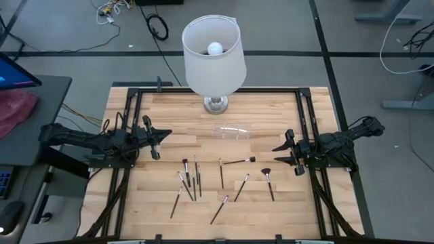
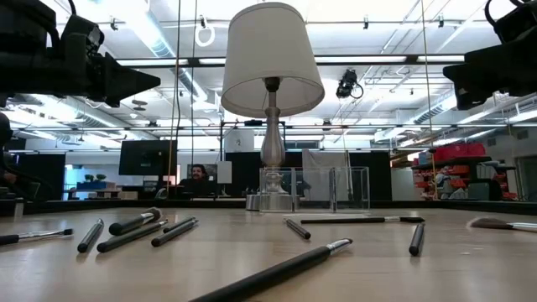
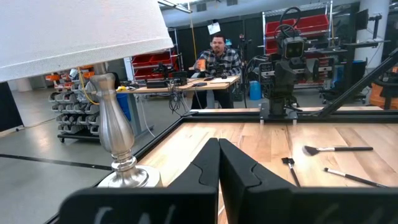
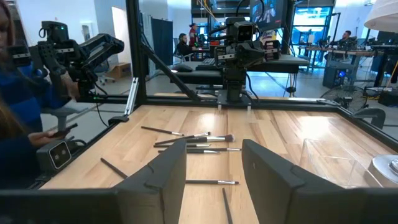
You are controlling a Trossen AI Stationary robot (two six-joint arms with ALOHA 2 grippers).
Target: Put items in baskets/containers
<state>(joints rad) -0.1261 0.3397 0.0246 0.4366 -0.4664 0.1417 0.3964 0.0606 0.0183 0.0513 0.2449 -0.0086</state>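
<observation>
Several thin makeup brushes lie flat and scattered on the near half of the wooden table, among them a fan-shaped one. They also show in the low view and the right wrist view. A small clear plastic box stands on the table just in front of the lamp, also seen in the low view. My left gripper hovers shut at the table's left side, its fingertips together. My right gripper hovers open at the right side, with nothing between its fingers.
A lamp with a white shade stands on its metal base at the table's far middle. Black frame rails run along the table's edges. People sit and stand beyond the table.
</observation>
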